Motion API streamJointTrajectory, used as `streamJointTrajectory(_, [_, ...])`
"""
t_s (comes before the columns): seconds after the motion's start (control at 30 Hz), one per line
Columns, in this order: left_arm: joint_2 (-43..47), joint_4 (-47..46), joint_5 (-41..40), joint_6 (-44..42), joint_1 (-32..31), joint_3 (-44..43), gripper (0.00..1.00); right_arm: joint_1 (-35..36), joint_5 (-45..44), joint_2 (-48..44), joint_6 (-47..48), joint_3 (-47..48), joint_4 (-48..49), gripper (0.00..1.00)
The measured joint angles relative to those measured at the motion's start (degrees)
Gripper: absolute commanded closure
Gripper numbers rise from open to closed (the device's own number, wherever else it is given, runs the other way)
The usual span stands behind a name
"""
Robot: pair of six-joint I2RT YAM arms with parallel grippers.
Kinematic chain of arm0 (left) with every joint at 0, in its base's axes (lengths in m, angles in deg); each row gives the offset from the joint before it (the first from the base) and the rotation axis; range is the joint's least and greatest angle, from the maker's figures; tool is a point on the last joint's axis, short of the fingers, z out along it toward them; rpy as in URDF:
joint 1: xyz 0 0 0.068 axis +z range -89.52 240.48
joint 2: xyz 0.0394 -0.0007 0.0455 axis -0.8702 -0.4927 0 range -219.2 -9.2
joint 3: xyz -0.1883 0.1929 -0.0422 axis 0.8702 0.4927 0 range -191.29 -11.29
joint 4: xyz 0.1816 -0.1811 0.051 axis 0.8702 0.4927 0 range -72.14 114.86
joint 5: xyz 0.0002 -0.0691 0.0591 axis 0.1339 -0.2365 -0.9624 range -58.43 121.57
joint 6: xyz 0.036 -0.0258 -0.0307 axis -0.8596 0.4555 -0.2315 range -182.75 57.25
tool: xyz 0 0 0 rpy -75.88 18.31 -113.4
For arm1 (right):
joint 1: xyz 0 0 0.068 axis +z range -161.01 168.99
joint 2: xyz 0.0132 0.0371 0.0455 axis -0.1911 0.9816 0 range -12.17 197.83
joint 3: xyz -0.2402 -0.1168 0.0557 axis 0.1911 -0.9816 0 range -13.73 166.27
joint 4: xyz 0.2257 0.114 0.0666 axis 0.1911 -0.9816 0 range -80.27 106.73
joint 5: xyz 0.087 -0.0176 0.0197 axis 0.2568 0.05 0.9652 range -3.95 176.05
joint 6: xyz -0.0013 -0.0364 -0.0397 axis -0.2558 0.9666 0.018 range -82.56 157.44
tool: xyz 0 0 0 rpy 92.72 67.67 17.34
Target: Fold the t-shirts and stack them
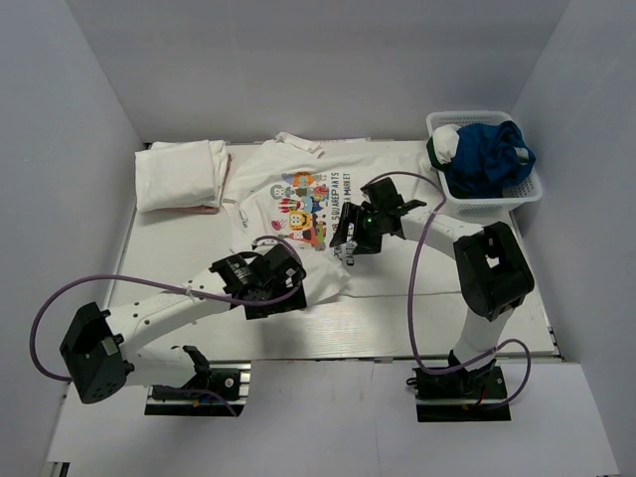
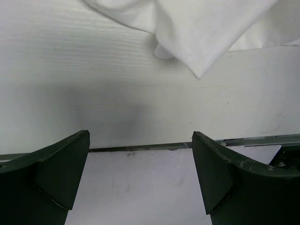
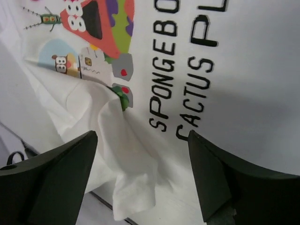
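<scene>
Lying under the right hand: a printed t-shirt (image 1: 298,194), soft white cloth spread face-up on the table (image 1: 179,263), its near hem rumpled and creased.
Print: bright cartoon figures in red, green, yellow and blue on the chest, with black block letters beside them.
Writing: the right wrist view reads "SPONGEBO" and "CACTUS PL", both cut off at the edge of the view.
Right hand (image 3: 141,136): dark fingers spread wide with nothing between them, over a puckered fold of the shirt just beside the lettering. I cannot tell whether they touch the cloth.
Left hand (image 2: 140,136): fingers wide apart and empty, above bare table. A pointed white corner of cloth lies ahead of the fingertips, apart from them.
Folded t-shirts (image 1: 181,174): plain white, a thick flat rectangle with rounded edges, well beyond the left hand and to its left.
Table: white and smooth, with a faintly ribbed surface.
Basket (image 1: 497,202): white plastic lattice, rectangular, beyond the right hand and well to its right.
In the basket: crumpled dark blue cloth (image 1: 495,154) filling most of it, and a white bundle (image 1: 449,139) at its left end.
</scene>
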Motion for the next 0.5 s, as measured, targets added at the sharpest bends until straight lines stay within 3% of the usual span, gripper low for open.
streamJointTrajectory(0.3, [-6.9, -5.5, 2.6, -1.2, 0.0, -0.3, 0.03, 2.5, -10.2, -16.7, 10.7, -3.7, -2.3, 0.10])
streamJointTrajectory(0.5, [-9.3, -13.3, 5.6, -0.9, 0.0, 2.6, 0.17, 5.8, -11.3, -21.2, 14.0, -9.5, -3.1, 0.10])
